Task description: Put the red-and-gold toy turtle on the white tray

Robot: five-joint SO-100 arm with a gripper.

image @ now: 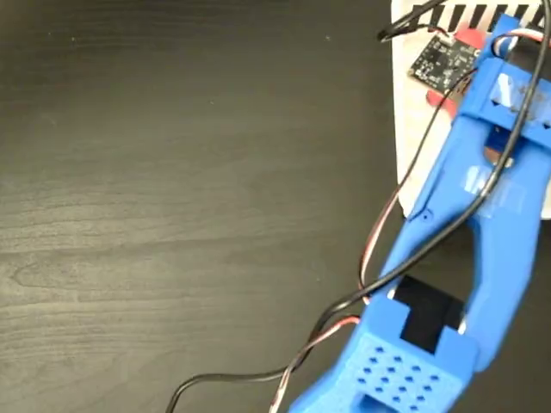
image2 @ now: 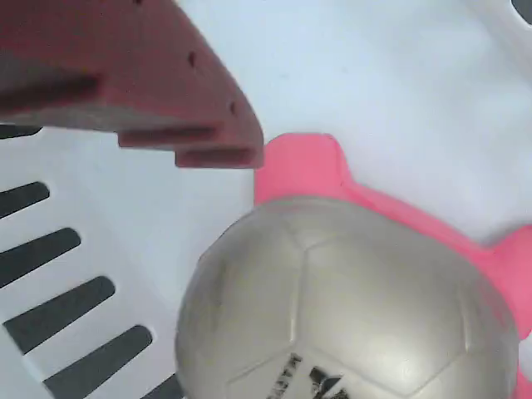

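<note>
Dark table (image: pixel 172 215); turtle (image2: pixel 349 291) on white tray (image2: pixel 374 83), gripper finger (image2: pixel 166 91) beside

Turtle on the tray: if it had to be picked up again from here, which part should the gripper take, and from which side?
Probably the domed shell of the red-and-gold toy turtle, from above, fingers closing across its width. The legs look flat against the white tray, offering little to pinch.
</note>
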